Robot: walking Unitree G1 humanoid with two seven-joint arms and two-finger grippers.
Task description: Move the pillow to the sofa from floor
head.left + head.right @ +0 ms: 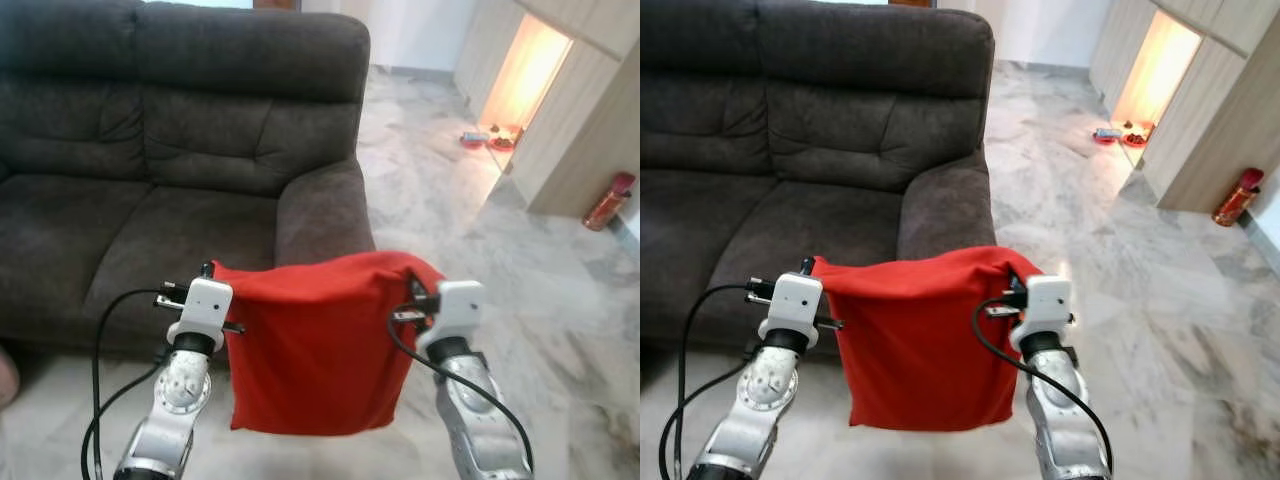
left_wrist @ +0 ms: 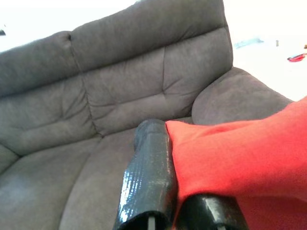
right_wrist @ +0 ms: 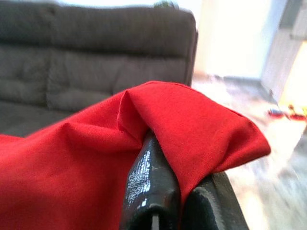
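The red pillow [image 1: 315,345] is hanging in the air in front of the dark grey sofa [image 1: 150,160], clear of the marble floor [image 1: 560,290]. It is being held up by its two top corners, sagging flat like a limp cloth between the arms. It is sitting level with the front edge of the seat cushions, just before the sofa's right armrest [image 1: 322,215], and is covering part of the armrest's lower front.

The left gripper [image 2: 175,167] is pinching the pillow's left top corner; in the left wrist view the fabric is running between the two black fingers [image 2: 148,177]. In the head views the fingers themselves are mostly hidden behind the white wrist housing [image 1: 205,300].

The right gripper [image 3: 184,184] is clamping the right top corner. The red cloth is bunching and folding over the finger [image 3: 151,182], so the fingertips are buried in fabric and cannot be made out.

The pillow's lower edge is hanging free. Both forearms are cut off at the bottom of the frame.

Far right, a red cylinder is standing near a wooden cabinet [image 1: 585,110]. Small red items [image 1: 488,138] by the lit doorway are too small to identify.
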